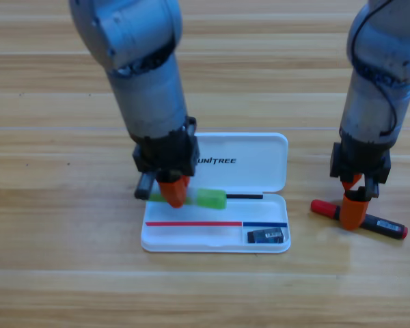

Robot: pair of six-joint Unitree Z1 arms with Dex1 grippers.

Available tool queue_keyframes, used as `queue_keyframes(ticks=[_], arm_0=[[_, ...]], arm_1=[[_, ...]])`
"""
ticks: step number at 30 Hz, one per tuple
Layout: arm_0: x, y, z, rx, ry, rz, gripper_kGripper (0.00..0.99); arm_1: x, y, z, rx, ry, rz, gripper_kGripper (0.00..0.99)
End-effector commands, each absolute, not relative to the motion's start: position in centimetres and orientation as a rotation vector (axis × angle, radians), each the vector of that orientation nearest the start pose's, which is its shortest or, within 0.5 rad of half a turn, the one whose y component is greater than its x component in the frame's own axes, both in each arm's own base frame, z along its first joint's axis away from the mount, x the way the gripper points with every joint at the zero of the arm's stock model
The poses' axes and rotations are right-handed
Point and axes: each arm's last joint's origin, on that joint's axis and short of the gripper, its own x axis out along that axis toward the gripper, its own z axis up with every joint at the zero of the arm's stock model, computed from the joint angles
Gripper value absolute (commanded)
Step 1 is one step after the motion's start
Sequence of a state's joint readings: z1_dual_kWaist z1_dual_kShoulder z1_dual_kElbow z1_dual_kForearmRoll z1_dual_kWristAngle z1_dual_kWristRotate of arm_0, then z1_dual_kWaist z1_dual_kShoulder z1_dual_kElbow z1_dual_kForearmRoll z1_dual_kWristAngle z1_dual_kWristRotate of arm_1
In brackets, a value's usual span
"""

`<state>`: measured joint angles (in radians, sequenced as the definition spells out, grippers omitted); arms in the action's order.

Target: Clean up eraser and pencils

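- Over the white case (260,158), open on the wooden table (55,205) with its lid folded back toward the far edge, the left gripper (173,193) points down at the green pencil (203,199).
- Green pencil hangs above the tray's back edge, not yet resting in the case, left end under the gripper. Jaws appear pinched on it; gap hidden, so grip judged, not confirmed.
- Eraser (267,236) sits in the tray's front right corner compartment, done.
- Black pencil with red cap (359,219) lies on the table, right of the case, apart from it. Right gripper (352,213) is down on its middle; cannot tell whether it is spread or pinching.
- Judged step: seat pencil 1 of 2 in the tray, then release.
- To do it well: keep the green pencil parallel to the tray's long edge, flat on the tray floor before letting go, lift straight up.
- Right arm: carry level, approach from the case's right edge, avoid the lid.
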<state>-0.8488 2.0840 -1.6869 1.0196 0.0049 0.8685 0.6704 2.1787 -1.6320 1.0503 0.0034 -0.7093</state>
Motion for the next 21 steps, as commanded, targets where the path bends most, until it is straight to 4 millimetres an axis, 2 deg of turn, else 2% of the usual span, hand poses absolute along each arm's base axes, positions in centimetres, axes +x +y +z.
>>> queue_keyframes(ticks=[1, 3, 5, 9, 10, 11, 14, 16, 21], arm_0=[[27.0, -33.3, 22.7, 1.3, 1.023, -1.32, 0.009], [27.0, -33.5, 22.5, 1.297, 1.026, -1.319, 0.009], [27.0, -33.6, 22.3, 1.299, 1.029, -1.321, 0.009], [26.9, -33.6, 22.0, 1.298, 1.041, -1.32, 0.011], [26.9, -33.6, 21.9, 1.297, 1.043, -1.319, 0.011], [26.9, -33.5, 21.8, 1.297, 1.047, -1.319, 0.011], [26.8, -33.5, 21.5, 1.297, 1.053, -1.322, 0.011], [26.9, -33.5, 21.4, 1.295, 1.057, -1.32, 0.011], [26.9, -33.5, 20.9, 1.294, 1.055, -1.319, 0.011]], arm_1=[[33.8, 24.9, 16.3, -1.054, 1.424, 1.07, 0.81], [34.0, 24.8, 15.9, -1.053, 1.435, 1.07, 0.808], [34.1, 24.6, 15.6, -1.052, 1.443, 1.076, 0.729], [34.2, 24.3, 14.8, -1.049, 1.467, 1.08, 0.726], [34.2, 24.2, 14.7, -1.049, 1.473, 1.084, 0.66], [34.3, 24.1, 14.5, -1.045, 1.474, 1.092, 0.502], [34.3, 23.9, 14.1, -1.041, 1.486, 1.105, 0.161], [34.3, 23.8, 13.9, -1.045, 1.491, 1.112, 0.0], [34.0, 23.5, 13.7, -1.057, 1.501, 1.123, 0.0]])
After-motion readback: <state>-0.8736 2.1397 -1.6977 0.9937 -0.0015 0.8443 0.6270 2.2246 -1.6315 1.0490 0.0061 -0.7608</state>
